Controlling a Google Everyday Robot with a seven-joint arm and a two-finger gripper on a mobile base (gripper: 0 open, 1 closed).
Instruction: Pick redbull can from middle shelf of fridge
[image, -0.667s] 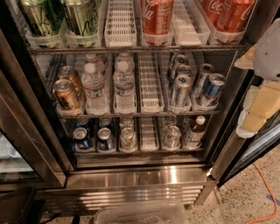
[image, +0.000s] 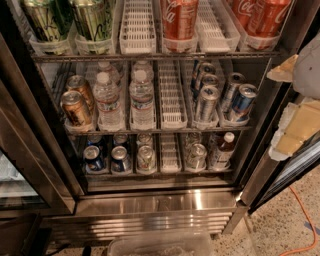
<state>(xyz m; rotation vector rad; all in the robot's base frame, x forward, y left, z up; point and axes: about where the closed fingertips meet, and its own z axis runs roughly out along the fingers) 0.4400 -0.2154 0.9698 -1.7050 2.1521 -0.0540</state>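
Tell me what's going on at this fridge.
A robot is set to take the redbull can from the fridge. The can stands at the front of the rightmost lane on the middle shelf, beside silver slim cans, with water bottles further left. The gripper sits at the view's right edge, outside the fridge; the can is untouched.

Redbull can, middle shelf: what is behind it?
Behind the redbull can, one more slim can shows; anything deeper is hidden. The gripper is at right, outside the fridge.
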